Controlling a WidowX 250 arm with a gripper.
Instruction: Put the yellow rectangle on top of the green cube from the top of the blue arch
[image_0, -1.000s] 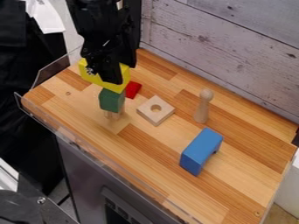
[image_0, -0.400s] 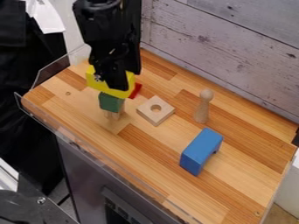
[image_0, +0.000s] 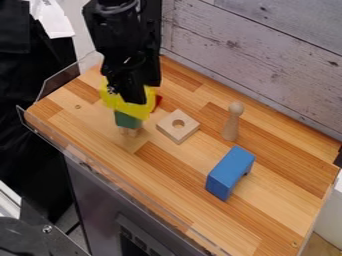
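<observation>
Above the green cube (image_0: 127, 120), our gripper (image_0: 127, 98) is opening to let go of the yellow block (image_0: 131, 109).

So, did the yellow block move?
Yes. The yellow block moved down and right in the picture, closer to the wooden square with the hole.

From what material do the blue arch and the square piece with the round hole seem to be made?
The blue arch looks like painted wood with a smooth, matte coat; its even colour hides any grain, so plastic remains possible. The square piece with the round hole looks like bare, unpainted wood, judging by its pale tan colour and dull surface.
</observation>
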